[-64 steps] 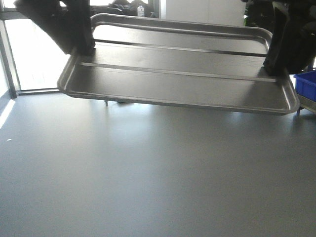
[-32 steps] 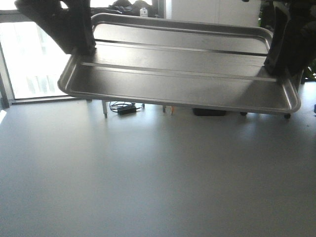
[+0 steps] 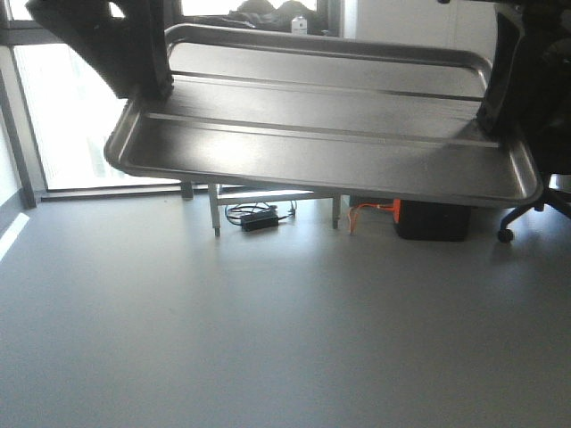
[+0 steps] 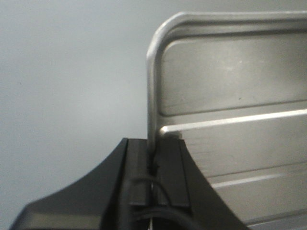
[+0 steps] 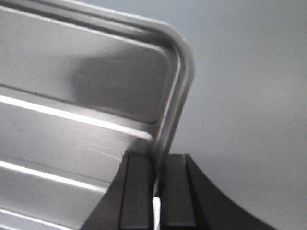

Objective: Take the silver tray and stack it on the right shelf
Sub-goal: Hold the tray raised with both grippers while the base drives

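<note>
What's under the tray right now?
Directly below the tray only grey floor shows. Farther back, seen under its rim: metal legs, a black cable, a black box, a chair caster. The tray hides what the legs support.

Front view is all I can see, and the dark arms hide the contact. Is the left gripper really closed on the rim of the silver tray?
Observer: Yes. In the left wrist view the left gripper is shut on the short rim of the silver tray, with its jaws tight against both sides of the metal.
Operator: And the other side, please?
Observer: In the right wrist view the right gripper is shut on the opposite short rim, close to a rounded corner.
</note>
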